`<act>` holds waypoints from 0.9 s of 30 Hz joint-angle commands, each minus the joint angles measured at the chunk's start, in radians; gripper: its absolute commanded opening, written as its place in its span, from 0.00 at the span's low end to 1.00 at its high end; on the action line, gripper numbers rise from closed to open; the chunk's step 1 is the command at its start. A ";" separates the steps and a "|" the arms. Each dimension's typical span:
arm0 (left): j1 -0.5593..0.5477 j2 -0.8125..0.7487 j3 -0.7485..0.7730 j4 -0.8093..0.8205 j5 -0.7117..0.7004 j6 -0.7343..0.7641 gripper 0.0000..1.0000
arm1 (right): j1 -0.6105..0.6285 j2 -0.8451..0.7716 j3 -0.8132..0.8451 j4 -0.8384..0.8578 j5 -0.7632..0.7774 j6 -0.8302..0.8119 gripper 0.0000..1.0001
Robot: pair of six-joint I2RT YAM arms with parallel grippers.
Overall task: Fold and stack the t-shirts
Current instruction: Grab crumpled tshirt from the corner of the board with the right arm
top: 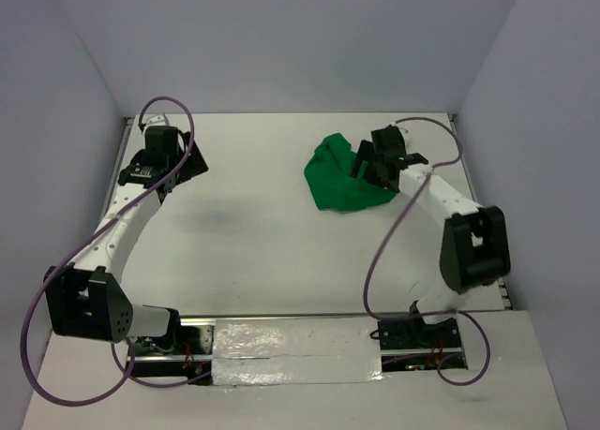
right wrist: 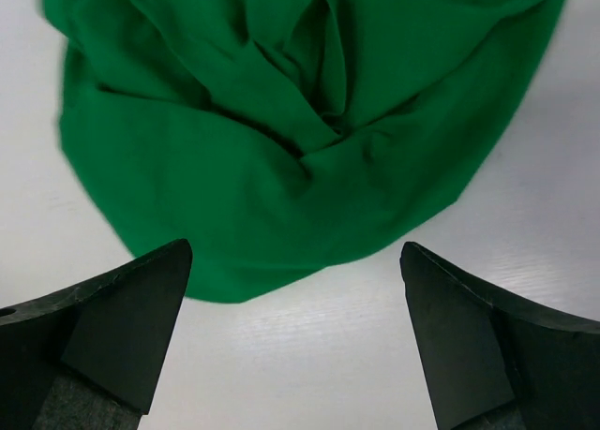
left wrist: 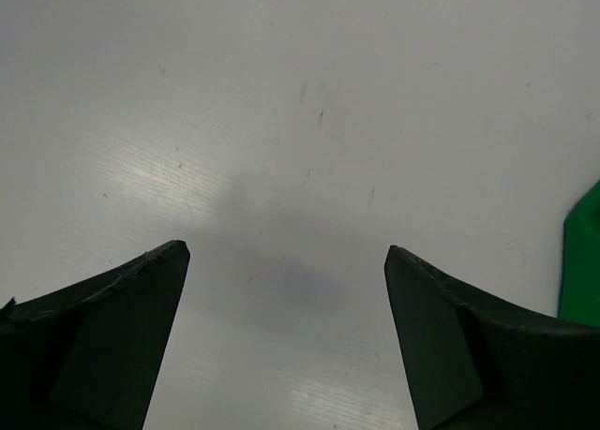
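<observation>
The bright green t-shirt point(top: 339, 179) lies crumpled in a heap on the white table, right of centre at the back. In the right wrist view it point(right wrist: 281, 121) fills the upper half, bunched in folds. My right gripper point(top: 368, 163) hovers at the heap's right edge, open and empty, with the shirt's edge between its fingertips point(right wrist: 292, 261). My left gripper point(top: 173, 172) is open and empty over bare table at the far left point(left wrist: 286, 257). A sliver of the shirt point(left wrist: 583, 261) shows at the right edge of the left wrist view.
The white table point(top: 253, 252) is walled by grey panels at the back and sides. A strip of shiny tape point(top: 295, 353) runs along the near edge between the two arm bases. Purple cables loop from both arms.
</observation>
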 commanded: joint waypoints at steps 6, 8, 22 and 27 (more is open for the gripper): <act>-0.003 0.010 0.029 -0.083 -0.024 -0.020 0.99 | -0.059 0.298 0.203 -0.028 -0.088 0.086 0.97; -0.003 0.000 0.021 -0.080 -0.032 -0.020 0.99 | -0.067 0.362 0.259 -0.042 -0.103 0.087 0.95; -0.003 -0.018 0.004 -0.078 -0.023 -0.041 0.99 | -0.059 0.450 0.445 -0.109 -0.107 0.090 0.00; 0.000 -0.021 0.003 -0.092 -0.082 -0.058 0.99 | 0.068 0.349 0.639 -0.178 -0.061 0.055 0.00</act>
